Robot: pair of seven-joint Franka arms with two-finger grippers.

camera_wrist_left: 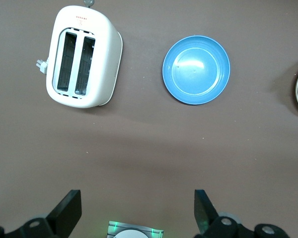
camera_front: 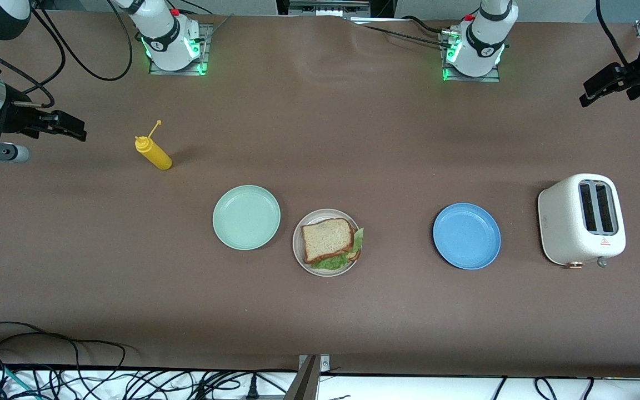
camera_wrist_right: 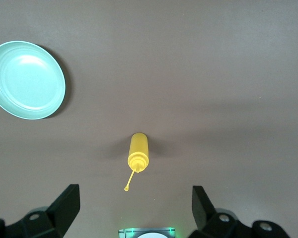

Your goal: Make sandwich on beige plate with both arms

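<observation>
Both bread slices with lettuce already form the sandwich (camera_front: pixel 331 241) on the beige plate (camera_front: pixel 299 251), so the task looks finished, while the left hand (camera_wrist_left: pixel 137 212) and right hand (camera_wrist_right: pixel 135 210) wait wide open and empty above the bench (camera_front: pixel 320 322).

Robot lab: 2 bolted arm bases (camera_front: pixel 173 47), cables (camera_front: pixel 75 378).

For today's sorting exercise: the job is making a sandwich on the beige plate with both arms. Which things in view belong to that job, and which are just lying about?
Belong to the job:
- sandwich, on the beige plate
- beige plate
- left gripper, open, empty, raised
- right gripper, open, empty, raised

Just lying about:
- mint-green plate
- blue plate
- toaster
- yellow squeeze bottle
</observation>
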